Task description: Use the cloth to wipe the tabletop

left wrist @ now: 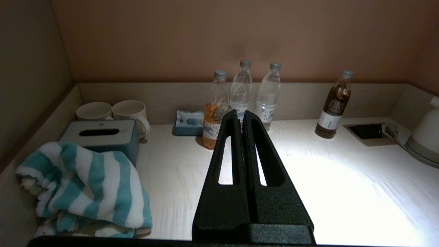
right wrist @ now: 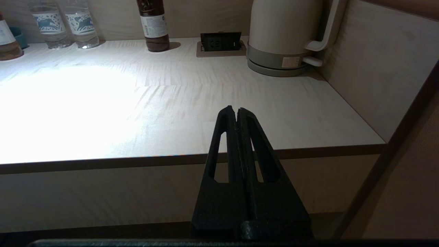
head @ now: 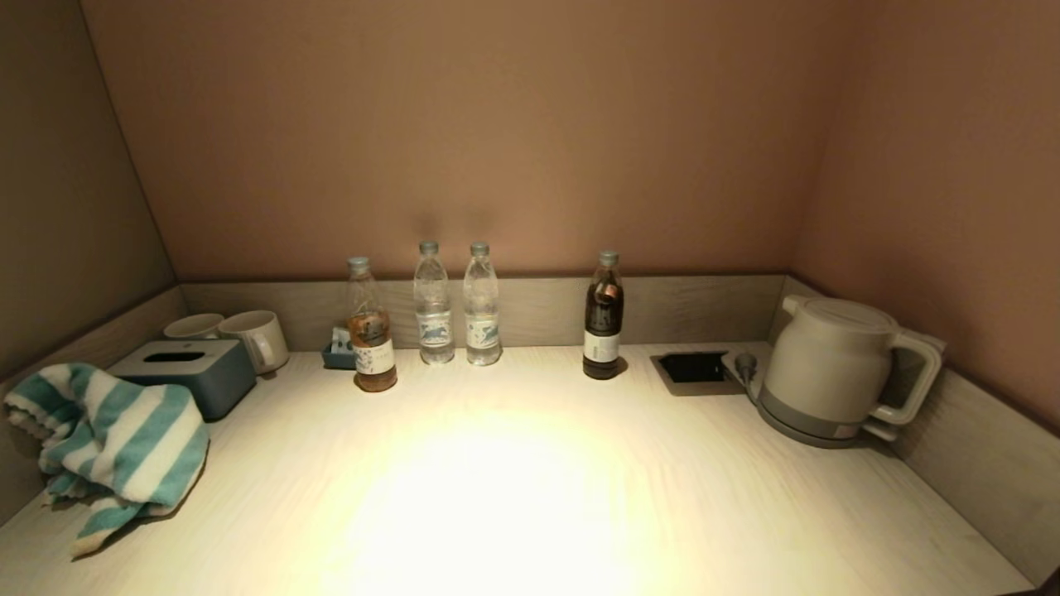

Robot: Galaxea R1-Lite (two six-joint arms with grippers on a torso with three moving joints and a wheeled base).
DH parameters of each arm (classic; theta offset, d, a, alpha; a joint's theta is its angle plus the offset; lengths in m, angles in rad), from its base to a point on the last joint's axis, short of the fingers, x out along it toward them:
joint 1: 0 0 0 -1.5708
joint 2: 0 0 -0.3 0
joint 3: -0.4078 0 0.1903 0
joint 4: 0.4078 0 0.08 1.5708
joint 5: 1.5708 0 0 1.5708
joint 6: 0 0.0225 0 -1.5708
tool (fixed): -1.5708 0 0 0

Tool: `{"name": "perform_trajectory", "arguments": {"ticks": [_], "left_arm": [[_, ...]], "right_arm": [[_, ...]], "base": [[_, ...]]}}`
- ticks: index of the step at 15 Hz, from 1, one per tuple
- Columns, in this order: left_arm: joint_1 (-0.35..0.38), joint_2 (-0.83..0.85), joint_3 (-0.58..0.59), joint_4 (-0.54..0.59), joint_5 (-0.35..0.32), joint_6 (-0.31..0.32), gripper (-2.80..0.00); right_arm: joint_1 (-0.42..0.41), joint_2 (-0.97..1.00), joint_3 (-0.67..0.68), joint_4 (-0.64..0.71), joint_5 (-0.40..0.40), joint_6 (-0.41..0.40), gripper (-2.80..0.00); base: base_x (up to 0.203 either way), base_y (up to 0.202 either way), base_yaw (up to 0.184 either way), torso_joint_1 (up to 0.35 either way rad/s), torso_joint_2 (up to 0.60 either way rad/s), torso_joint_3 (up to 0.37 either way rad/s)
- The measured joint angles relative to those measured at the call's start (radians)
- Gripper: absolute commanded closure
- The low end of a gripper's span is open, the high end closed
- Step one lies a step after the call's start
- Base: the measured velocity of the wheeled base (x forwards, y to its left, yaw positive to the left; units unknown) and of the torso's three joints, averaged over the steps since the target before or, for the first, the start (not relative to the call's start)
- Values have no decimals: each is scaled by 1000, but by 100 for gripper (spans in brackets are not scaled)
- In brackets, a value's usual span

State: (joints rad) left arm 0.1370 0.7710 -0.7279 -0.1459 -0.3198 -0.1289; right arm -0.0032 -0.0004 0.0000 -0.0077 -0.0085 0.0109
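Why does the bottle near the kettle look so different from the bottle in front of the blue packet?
The bottle near the kettle is filled almost to the neck with very dark brown liquid, while the bottle in front of the blue packet holds pale amber liquid only in its lower half. The dark one stands apart from the other bottles, beside the black recess; the amber one stands next to the two clear water bottles. Both are upright, capped and wear a white label.

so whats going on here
Nothing is being handled yet. The cloth lies bunched at the left end of the tabletop, in front of the tissue box. The left claw hangs shut over the counter; the right claw is shut at its front edge. Wiping hasn't started.
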Motion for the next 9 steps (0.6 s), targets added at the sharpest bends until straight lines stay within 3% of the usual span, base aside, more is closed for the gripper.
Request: {"name": "perform_trajectory", "arguments": {"ticks": [4, 7, 9], "left_arm": [[1, -99, 4, -17, -3, 6, 0], [-5, -184, 17, -31, 4, 46, 0], [-53, -241, 34, -36, 22, 85, 0]], "right_arm": [[0, 0, 0, 1, 0, 0, 0], [0, 0, 0, 1, 1, 0, 0], [0, 0, 0, 0, 1, 0, 0]], "base": [[0, 0, 0, 0, 0, 0], [0, 0, 0, 0, 0, 0], [0, 0, 0, 0, 0, 0]]}}
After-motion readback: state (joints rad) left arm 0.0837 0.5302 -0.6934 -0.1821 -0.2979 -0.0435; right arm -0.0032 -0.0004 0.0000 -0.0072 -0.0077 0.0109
